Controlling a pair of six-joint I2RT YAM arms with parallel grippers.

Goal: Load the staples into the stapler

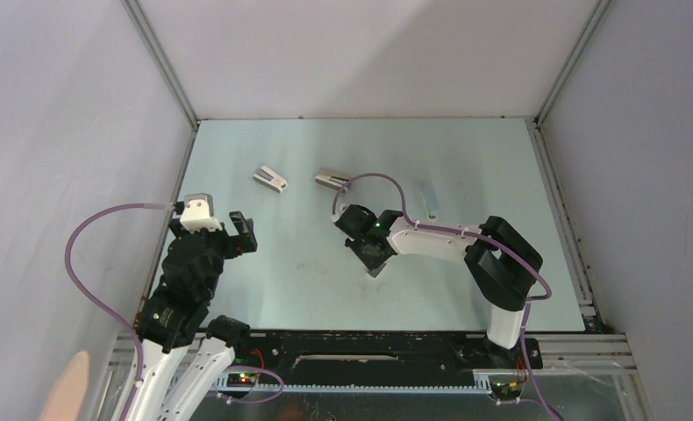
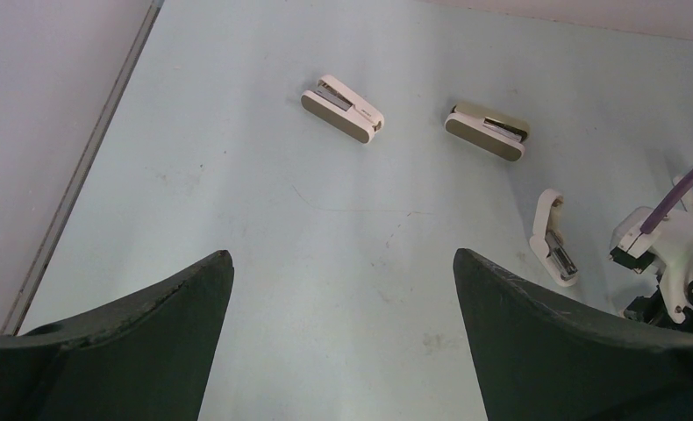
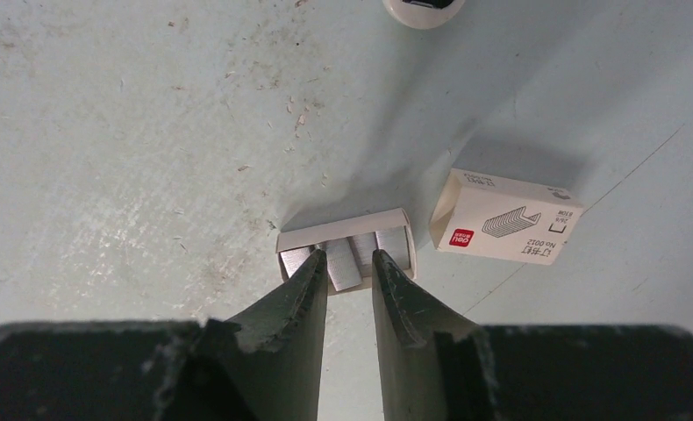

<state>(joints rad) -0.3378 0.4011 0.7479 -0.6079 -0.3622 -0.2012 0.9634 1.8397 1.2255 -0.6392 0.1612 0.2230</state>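
While right jaws narrow round a strip in the grey staple tray (image 3: pixel 343 224), grip uncertain, its white sleeve (image 3: pixel 505 217) lies at three o'clock. Left jaws gape over open, scuffed pale-green bench (image 2: pixel 238 202).

Table (image 3: pixel 106 132): pale mint-green w/ brown-grey specks & scuffs. Staple box (image 3: pixel 501 219): white, red logo sq., grey staple drawing, dark print. Tray (image 3: pixel 347 230): off-white card, silver staples inside. Right gripper (image 3: pixel 349 256): matt black fingers. Stapler (image 1: pixel 428 198): pale blue-white. Wedge staplers: one (image 2: pixel 343 107) white w/ tan face, other (image 2: pixel 486 132) beige. Cable (image 1: pixel 89 228): purple. Walls (image 1: pixel 53 132): light grey.
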